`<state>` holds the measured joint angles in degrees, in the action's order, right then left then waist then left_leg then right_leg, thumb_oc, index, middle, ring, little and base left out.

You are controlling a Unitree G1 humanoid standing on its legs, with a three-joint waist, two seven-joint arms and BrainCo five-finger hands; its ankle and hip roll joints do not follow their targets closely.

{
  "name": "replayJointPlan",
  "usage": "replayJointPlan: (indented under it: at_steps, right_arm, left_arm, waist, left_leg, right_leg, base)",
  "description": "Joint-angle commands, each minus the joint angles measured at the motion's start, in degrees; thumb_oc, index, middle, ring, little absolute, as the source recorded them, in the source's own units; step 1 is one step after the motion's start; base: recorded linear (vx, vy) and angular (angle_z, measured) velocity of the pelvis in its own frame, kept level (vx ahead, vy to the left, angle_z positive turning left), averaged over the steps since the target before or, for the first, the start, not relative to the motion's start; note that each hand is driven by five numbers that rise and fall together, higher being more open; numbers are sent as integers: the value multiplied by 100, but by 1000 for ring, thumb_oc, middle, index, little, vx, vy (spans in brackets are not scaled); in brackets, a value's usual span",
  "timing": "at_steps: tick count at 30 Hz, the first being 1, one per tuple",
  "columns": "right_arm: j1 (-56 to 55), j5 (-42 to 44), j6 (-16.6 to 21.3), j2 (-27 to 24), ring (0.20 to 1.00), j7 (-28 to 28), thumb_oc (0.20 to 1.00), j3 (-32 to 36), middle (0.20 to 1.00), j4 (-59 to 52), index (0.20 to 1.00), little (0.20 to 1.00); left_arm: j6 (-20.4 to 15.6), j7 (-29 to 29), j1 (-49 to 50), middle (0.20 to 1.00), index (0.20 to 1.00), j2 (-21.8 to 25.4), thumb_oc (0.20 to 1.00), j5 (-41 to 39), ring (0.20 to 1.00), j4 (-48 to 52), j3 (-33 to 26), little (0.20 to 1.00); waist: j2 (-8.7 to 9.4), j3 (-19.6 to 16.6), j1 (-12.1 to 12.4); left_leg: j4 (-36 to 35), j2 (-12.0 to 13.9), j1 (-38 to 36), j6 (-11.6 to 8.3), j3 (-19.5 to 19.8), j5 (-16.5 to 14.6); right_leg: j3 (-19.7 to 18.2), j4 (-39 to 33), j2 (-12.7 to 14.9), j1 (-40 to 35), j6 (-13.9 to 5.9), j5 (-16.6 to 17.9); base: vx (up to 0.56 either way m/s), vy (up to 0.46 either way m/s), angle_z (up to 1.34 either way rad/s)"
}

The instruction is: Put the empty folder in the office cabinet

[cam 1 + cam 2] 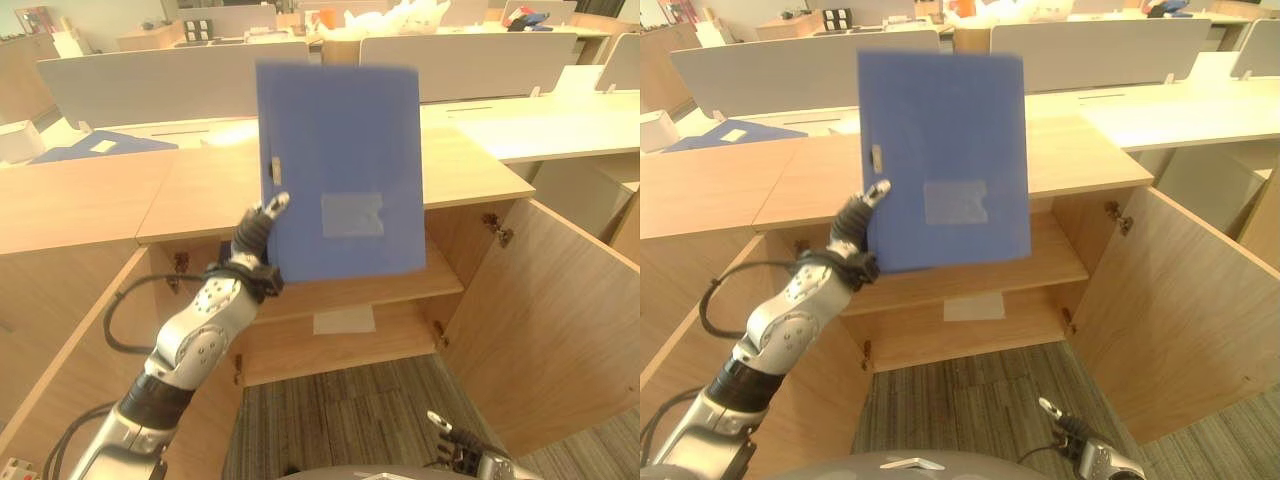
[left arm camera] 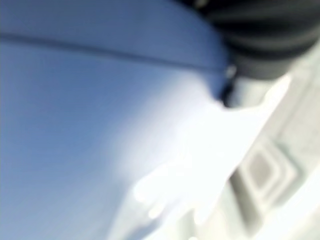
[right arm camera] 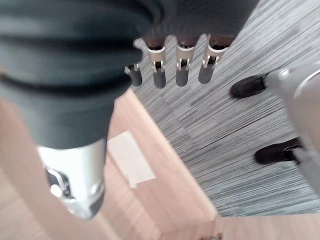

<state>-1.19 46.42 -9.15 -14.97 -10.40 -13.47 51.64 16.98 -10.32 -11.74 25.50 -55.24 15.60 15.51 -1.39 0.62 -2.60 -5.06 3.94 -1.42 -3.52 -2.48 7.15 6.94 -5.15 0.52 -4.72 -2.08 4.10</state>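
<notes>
A blue folder (image 1: 340, 170) with a pale label on its face is held upright in front of the open wooden cabinet (image 1: 400, 285), above its shelf. My left hand (image 1: 258, 228) grips the folder's lower left edge, thumb on the front face. In the left wrist view the folder's blue surface (image 2: 90, 125) lies right against the hand. My right hand (image 1: 452, 437) hangs well above the floor, in front of the cabinet; its fingers (image 3: 182, 72) are straight and hold nothing.
The cabinet's right door (image 1: 550, 320) stands wide open, and the left door (image 1: 60, 340) swings out too. A white paper (image 1: 343, 320) lies on the lower shelf. Desks with white dividers (image 1: 150, 80) stand behind the countertop (image 1: 90, 195). Grey carpet (image 1: 350, 410) lies below.
</notes>
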Motion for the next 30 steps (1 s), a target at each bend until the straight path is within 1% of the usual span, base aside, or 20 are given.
replayJointPlan:
  at_steps: [1, 3, 5, 6, 9, 10, 11, 12, 13, 14, 15, 16, 18, 19, 20, 21, 22, 24, 28, 30]
  right_arm:
    - [313, 644, 207, -191, 1000, 466, 1000, 88, 1000, -382, 1000, 1000]
    - [426, 1087, 50, -309, 1000, 571, 1000, 250, 1000, -632, 1000, 1000]
    - [635, 1545, 132, -521, 1000, 558, 1000, 530, 1000, -984, 1000, 1000]
    - [796, 1821, 373, -652, 1000, 618, 1000, 732, 1000, -1442, 1000, 1000]
    - [824, 1881, 375, -674, 1000, 658, 1000, 770, 1000, -1544, 1000, 1000]
    - [1010, 1884, 703, -803, 1000, 739, 1000, 948, 1000, -1998, 1000, 1000]
    - [1010, 1884, 703, -803, 1000, 739, 1000, 948, 1000, -1998, 1000, 1000]
    - [1212, 1921, 1253, -961, 1000, 810, 1000, 1112, 1000, -2482, 1000, 1000]
    - [1212, 1921, 1253, -961, 1000, 810, 1000, 1112, 1000, -2482, 1000, 1000]
    - [1399, 2153, 1429, -1096, 1000, 914, 1000, 1286, 1000, -2794, 1000, 1000]
    - [1399, 2153, 1429, -1096, 1000, 914, 1000, 1286, 1000, -2794, 1000, 1000]
    - [1655, 2683, 1455, -1163, 1000, 997, 1000, 1506, 1000, -3053, 1000, 1000]
    - [1803, 2914, 1479, -1187, 1000, 1063, 1000, 1604, 1000, -3248, 1000, 1000]
    - [1960, 3444, 1141, -1189, 1000, 1052, 1000, 1636, 1000, -3455, 1000, 1000]
    - [1960, 3444, 1141, -1189, 1000, 1052, 1000, 1636, 1000, -3455, 1000, 1000]
    - [1983, 3813, 987, -1166, 1000, 920, 1000, 1627, 1000, -3655, 1000, 1000]
    - [1983, 3813, 987, -1166, 1000, 920, 1000, 1627, 1000, -3655, 1000, 1000]
    - [1829, 4866, 423, -967, 1000, 895, 1000, 1429, 1000, -4411, 1000, 1000]
    - [1603, 5378, -60, -769, 1000, 1054, 1000, 1134, 1000, -4821, 1000, 1000]
    - [1442, 5605, -425, -651, 1000, 1087, 1000, 812, 1000, -5001, 1000, 1000]
  left_arm:
    - [-288, 536, -462, 200, 200, -55, 200, -184, 200, -143, -566, 200]
    - [-262, 654, -271, 200, 200, -66, 200, -217, 200, -140, -586, 200]
    - [-255, 832, -41, 200, 200, -84, 200, -145, 200, -122, -629, 200]
    - [-264, 921, 114, 200, 200, -95, 200, -141, 200, -98, -650, 200]
    - [-267, 939, 135, 200, 200, -94, 200, -129, 200, -99, -656, 200]
    - [-303, 997, 210, 200, 200, -80, 200, -80, 200, -114, -656, 200]
    - [-303, 997, 210, 200, 200, -80, 200, -80, 200, -114, -656, 200]
    - [-340, 1063, 241, 200, 200, -76, 200, -65, 200, -175, -656, 200]
    - [-340, 1063, 241, 200, 200, -76, 200, -65, 200, -175, -656, 200]
    - [-368, 1114, 249, 200, 200, -72, 200, 6, 200, -228, -639, 200]
    - [-368, 1114, 249, 200, 200, -72, 200, 6, 200, -228, -639, 200]
    - [-354, 1089, 196, 200, 200, -54, 200, 2, 200, -267, -589, 200]
    - [-314, 1063, 156, 200, 200, -50, 200, -8, 200, -289, -562, 200]
    - [-270, 1083, 127, 200, 200, -34, 200, 28, 200, -324, -545, 200]
    - [-270, 1083, 127, 200, 200, -34, 200, 28, 200, -324, -545, 200]
    - [-250, 1088, 128, 200, 200, -21, 200, 26, 200, -334, -530, 200]
    - [-250, 1088, 128, 200, 200, -21, 200, 26, 200, -334, -530, 200]
    - [-185, 1165, 237, 200, 200, -25, 200, 129, 200, -298, -532, 200]
    - [-226, 1199, 330, 200, 200, -13, 200, 158, 200, -244, -494, 200]
    - [-297, 1201, 381, 200, 200, -12, 200, 164, 200, -192, -441, 200]
  waist:
    - [249, 150, 109]
    - [265, 169, 152]
    - [288, 181, 215]
    - [297, 196, 250]
    - [298, 198, 254]
    - [308, 208, 276]
    - [308, 208, 276]
    - [309, 220, 293]
    - [309, 220, 293]
    - [314, 218, 317]
    - [314, 218, 317]
    - [309, 208, 364]
    - [309, 194, 392]
    - [313, 178, 417]
    - [313, 178, 417]
    - [322, 171, 419]
    - [322, 171, 419]
    - [344, 149, 423]
    - [357, 139, 418]
    - [362, 129, 415]
  left_leg:
    - [6, -338, -298, 234, 14, -911]
    - [6, -341, -295, 234, 29, -901]
    - [6, -338, -284, 233, 59, -878]
    - [6, -341, -279, 240, 79, -867]
    - [6, -342, -279, 241, 83, -865]
    - [6, -349, -274, 252, 93, -867]
    - [6, -349, -274, 252, 93, -867]
    - [6, -357, -266, 253, 108, -869]
    - [6, -357, -266, 253, 108, -869]
    - [6, -361, -266, 267, 116, -876]
    - [6, -361, -266, 267, 116, -876]
    - [6, -379, -261, 272, 153, -883]
    - [6, -385, -254, 273, 172, -884]
    - [6, -389, -247, 273, 188, -876]
    - [6, -389, -247, 273, 188, -876]
    - [6, -394, -240, 269, 195, -869]
    - [6, -394, -240, 269, 195, -869]
    - [6, -403, -217, 276, 202, -831]
    - [6, -413, -209, 295, 191, -820]
    - [6, -413, -201, 301, 172, -807]
  right_leg:
    - [45, 15, 200, -107, -321, -392]
    - [75, 15, 204, -112, -319, -384]
    - [121, 15, 210, -119, -311, -375]
    - [150, 15, 219, -125, -306, -370]
    - [153, 15, 220, -126, -306, -370]
    - [171, 15, 227, -127, -307, -374]
    - [171, 15, 227, -127, -307, -374]
    - [177, 15, 231, -124, -313, -375]
    - [177, 15, 231, -124, -313, -375]
    - [214, 15, 239, -131, -316, -375]
    - [214, 15, 239, -131, -316, -375]
    - [247, 15, 245, -140, -324, -387]
    - [281, 15, 252, -145, -331, -393]
    - [309, 15, 258, -147, -334, -394]
    - [309, 15, 258, -147, -334, -394]
    - [317, 15, 259, -145, -344, -390]
    - [317, 15, 259, -145, -344, -390]
    - [352, 15, 268, -124, -364, -363]
    - [347, 15, 272, -107, -379, -351]
    - [333, 15, 270, -92, -383, -342]
  base:
    - [0, 0, 0]
    - [0, 0, 0]
    - [-15, 5, 2]
    - [-18, 9, 3]
    - [-9, 4, 4]
    - [-10, 4, 3]
    - [-23, 13, 12]
    - [-13, 9, 9]
    - [-13, 10, 12]
    - [0, 0, 0]
    - [3, 6, 4]
    - [0, 0, 0]
    - [2, 1, 2]
    - [3, 2, 4]
    - [2, 3, 5]
    - [0, 0, 0]
    - [2, 0, 7]
    - [-2, 0, 15]
    - [-4, 1, 7]
    - [-3, 3, 2]
